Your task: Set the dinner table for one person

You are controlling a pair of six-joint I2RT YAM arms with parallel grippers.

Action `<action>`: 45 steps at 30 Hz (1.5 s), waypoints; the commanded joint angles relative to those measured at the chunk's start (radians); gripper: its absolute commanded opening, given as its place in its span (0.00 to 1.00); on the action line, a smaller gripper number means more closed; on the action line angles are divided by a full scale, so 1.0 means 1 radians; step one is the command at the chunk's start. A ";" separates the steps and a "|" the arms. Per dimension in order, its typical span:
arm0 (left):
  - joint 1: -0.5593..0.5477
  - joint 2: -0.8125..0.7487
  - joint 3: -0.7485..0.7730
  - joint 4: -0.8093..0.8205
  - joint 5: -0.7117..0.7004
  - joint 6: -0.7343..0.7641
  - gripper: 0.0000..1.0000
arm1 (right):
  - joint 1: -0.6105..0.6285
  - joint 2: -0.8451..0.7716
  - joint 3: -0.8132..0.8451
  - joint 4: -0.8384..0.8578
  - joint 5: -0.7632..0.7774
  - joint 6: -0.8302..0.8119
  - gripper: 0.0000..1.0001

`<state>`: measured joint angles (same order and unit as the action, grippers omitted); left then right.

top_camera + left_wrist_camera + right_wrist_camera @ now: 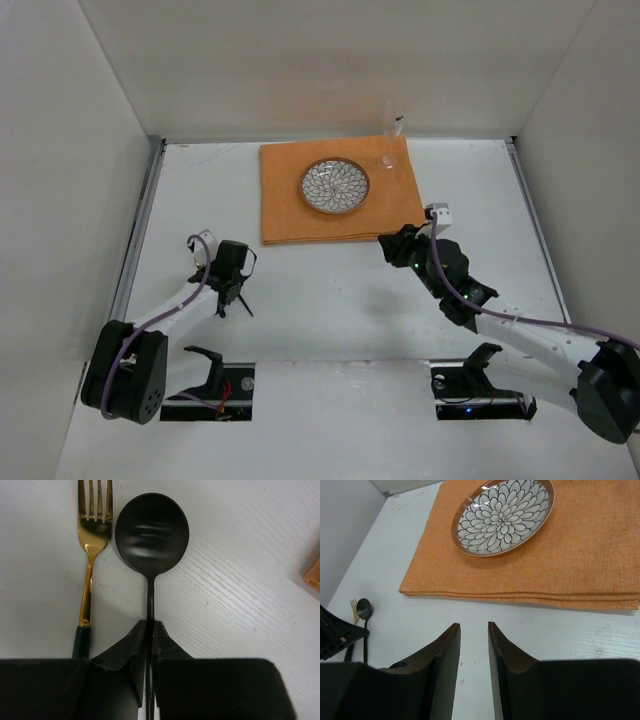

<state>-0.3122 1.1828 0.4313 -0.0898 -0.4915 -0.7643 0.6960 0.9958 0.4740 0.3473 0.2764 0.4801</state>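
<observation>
Pinching a black spoon (152, 532) by its thin stem with the left hand (149, 627), fingers pressed together on it, low over the left part of the white tabletop (330, 300). Pointing the spoon's round bowl away from the wrist, just beside a gold fork (93, 530) with a dark green handle, running parallel to it without touching. Not lifting the spoon but resting it flat. Hovering the right hand (474, 630) near the front right corner of an orange mat (580, 555), fingers parted by a narrow gap and gripping nothing. Carrying, on that mat, a flower-patterned plate (502, 515) near the middle and a clear glass (391, 135) standing upright by the far right corner. Spreading flat between white walls, bearing mat, fork and both arms' bases at the near edge.
</observation>
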 commanded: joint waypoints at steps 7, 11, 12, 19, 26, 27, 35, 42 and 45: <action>-0.027 -0.173 0.067 -0.105 0.019 0.043 0.00 | -0.040 -0.062 -0.023 0.042 0.035 0.021 0.35; -0.133 -0.172 0.173 -0.111 0.007 0.037 0.00 | -0.056 -0.078 -0.035 0.055 0.049 0.032 0.39; -0.168 -0.152 0.207 -0.100 0.007 0.037 0.00 | -0.065 -0.080 -0.038 0.056 0.053 0.038 0.40; -0.391 0.173 0.551 0.059 0.053 0.057 0.00 | -0.108 -0.092 -0.054 0.042 0.079 0.064 0.48; -0.449 0.582 0.985 0.140 0.195 0.106 0.00 | -0.206 -0.127 -0.110 0.042 0.126 0.149 0.54; -0.449 0.639 1.050 0.140 0.214 0.105 0.00 | -0.217 -0.138 -0.120 0.048 0.122 0.155 0.54; -0.462 1.007 1.431 0.119 0.232 0.060 0.00 | -0.270 -0.183 -0.156 0.055 0.112 0.203 0.55; -0.469 1.212 1.711 0.064 0.243 0.031 0.00 | -0.254 -0.197 -0.155 0.062 0.124 0.196 0.55; -0.471 1.279 1.799 0.019 0.246 0.028 0.00 | -0.252 -0.215 -0.159 0.058 0.133 0.195 0.55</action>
<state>-0.7746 2.4653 2.1223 -0.0422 -0.2756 -0.7231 0.4343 0.8059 0.3161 0.3496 0.3851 0.6701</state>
